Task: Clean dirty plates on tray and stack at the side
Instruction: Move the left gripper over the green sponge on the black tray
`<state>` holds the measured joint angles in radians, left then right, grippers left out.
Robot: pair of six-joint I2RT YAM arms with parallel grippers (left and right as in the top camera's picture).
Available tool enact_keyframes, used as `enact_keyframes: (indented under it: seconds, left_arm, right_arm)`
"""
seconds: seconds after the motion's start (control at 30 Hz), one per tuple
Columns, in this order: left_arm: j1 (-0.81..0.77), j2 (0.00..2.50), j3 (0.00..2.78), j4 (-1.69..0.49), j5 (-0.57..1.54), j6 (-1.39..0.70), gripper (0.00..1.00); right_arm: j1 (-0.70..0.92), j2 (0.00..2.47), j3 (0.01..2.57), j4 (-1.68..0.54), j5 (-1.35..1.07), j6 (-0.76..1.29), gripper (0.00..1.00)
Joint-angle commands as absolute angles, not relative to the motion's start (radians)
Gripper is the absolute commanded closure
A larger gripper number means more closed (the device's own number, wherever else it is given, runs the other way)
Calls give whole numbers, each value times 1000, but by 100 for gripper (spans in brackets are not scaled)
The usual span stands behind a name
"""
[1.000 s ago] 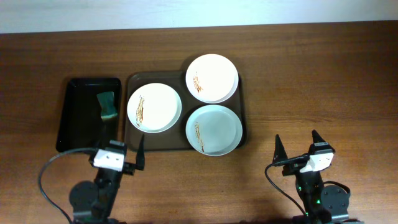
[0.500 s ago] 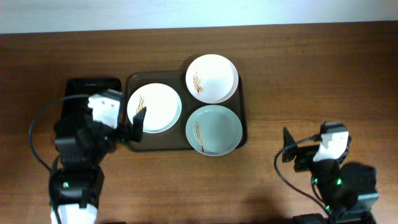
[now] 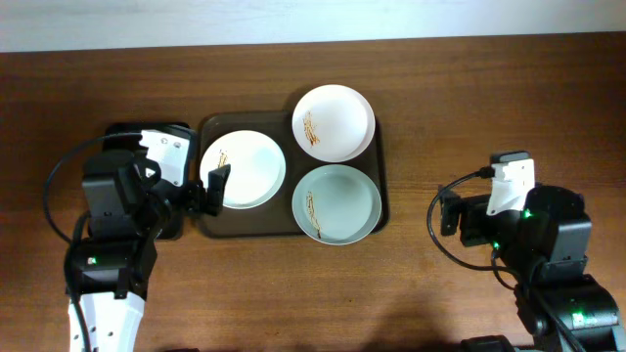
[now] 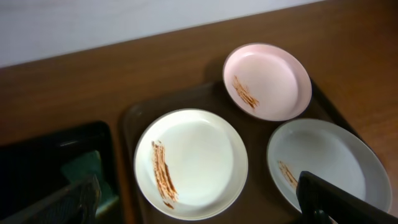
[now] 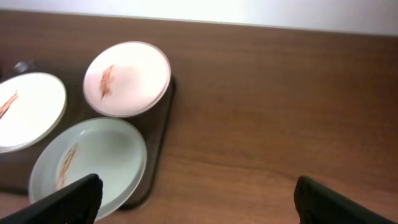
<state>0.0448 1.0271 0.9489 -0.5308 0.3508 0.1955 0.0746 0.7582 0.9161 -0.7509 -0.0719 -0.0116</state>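
The dark-brown tray holds three plates. A white plate with a brown streak lies at its left, a white streaked plate at the back right, and a pale blue-green streaked plate at the front right. My left gripper is open and empty, raised over the tray's left edge; in the left wrist view it is above the left white plate. My right gripper is open and empty, over bare table right of the tray; its view shows the blue-green plate at the left.
A smaller black tray with a green sponge lies left of the brown tray, mostly hidden under my left arm in the overhead view. Bare wooden table extends to the right of the tray.
Both arms have risen from the front edge of the table. The left gripper moved forward over the black tray to the brown tray's left edge. The right gripper lifted and turned toward the tray.
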Motion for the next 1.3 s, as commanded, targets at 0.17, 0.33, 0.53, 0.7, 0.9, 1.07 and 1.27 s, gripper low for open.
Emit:
enact_keyframes:
  seconds: [0.17, 0.33, 0.53, 0.7, 0.9, 1.07, 1.27]
  left_arm:
    - [49, 1032, 971, -594, 626, 214, 1]
    - [49, 1032, 971, -599, 685, 214, 1]
    - [49, 1032, 971, -550, 623, 115, 1]
    - [49, 1034, 972, -448, 484, -70, 1]
    - [49, 1092, 984, -452, 440, -144, 1]
    - [49, 1175, 1096, -556, 387, -145, 1]
    - [49, 1249, 1269, -773, 272, -125, 1]
  right_arm:
    - [72, 851, 937, -756, -397, -19, 2]
    - [72, 909, 937, -756, -419, -19, 2]
    - [72, 960, 937, -728, -418, 67, 1]
    - [72, 966, 937, -716, -418, 115, 0]
    - [72, 966, 937, -664, -411, 253, 5]
    - [72, 966, 937, -651, -411, 290, 0]
    - [72, 966, 937, -628, -411, 290, 2]
